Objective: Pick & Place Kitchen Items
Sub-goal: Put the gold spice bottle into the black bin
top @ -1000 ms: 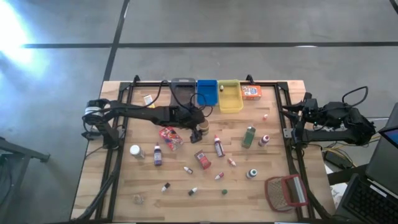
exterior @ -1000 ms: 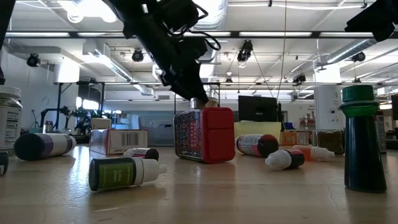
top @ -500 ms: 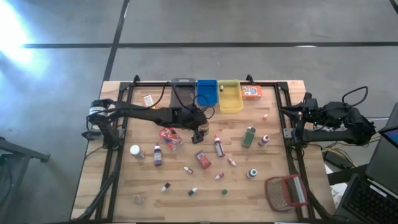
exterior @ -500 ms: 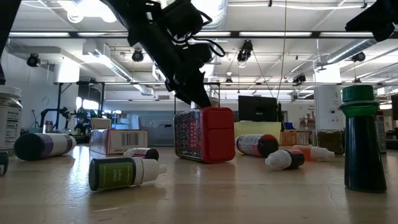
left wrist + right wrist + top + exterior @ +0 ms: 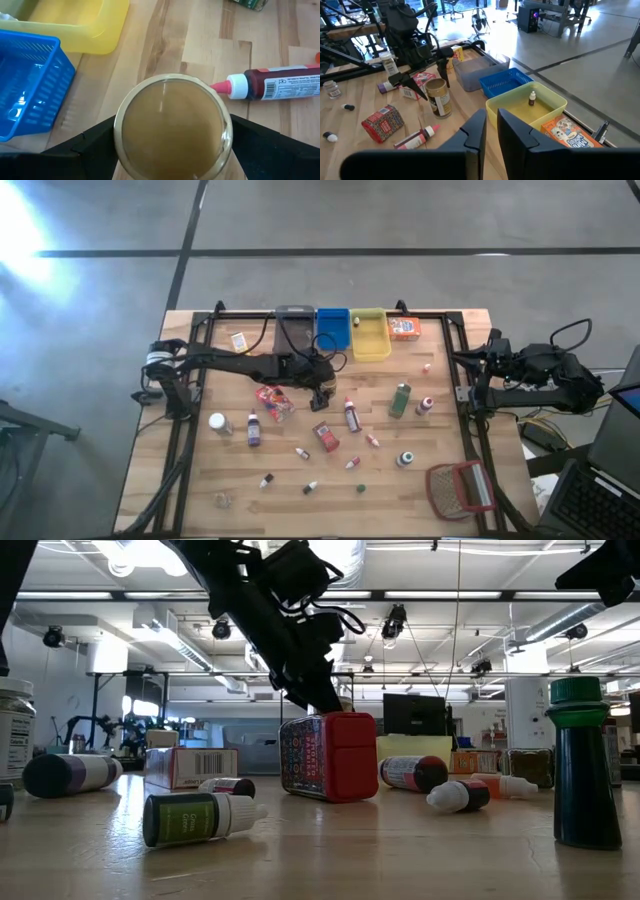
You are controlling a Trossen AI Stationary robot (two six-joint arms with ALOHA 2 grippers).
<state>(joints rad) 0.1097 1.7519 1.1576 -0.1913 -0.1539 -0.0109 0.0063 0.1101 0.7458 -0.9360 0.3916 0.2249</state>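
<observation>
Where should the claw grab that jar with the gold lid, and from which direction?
Take the gold-lidded jar across its round body just under the lid, coming down at a slant from the left arm's side. It stands upright on the table, and the open left claw already straddles it.

You have three rectangular plastic bins: one grey bin (image 5: 293, 326), one blue bin (image 5: 332, 330), one yellow bin (image 5: 371, 340). There are three cardboard boxes: one orange box (image 5: 404, 329), one small pale yellow box (image 5: 238, 340) and one red box. Four small jars: a gold-lidded brown jar (image 5: 320, 392), a white-lidded jar (image 5: 217, 422), a green-lidded jar (image 5: 405, 458) and a clear jar (image 5: 222, 500). One tall green bottle (image 5: 400, 399), one purple bottle (image 5: 253, 428), one red sauce bottle (image 5: 351, 414). One red patterned tin (image 5: 325, 435). Roughly eight tiny coloured-cap bottles; they are too small for a firm count. One red-framed grey mesh object (image 5: 460, 488).
</observation>
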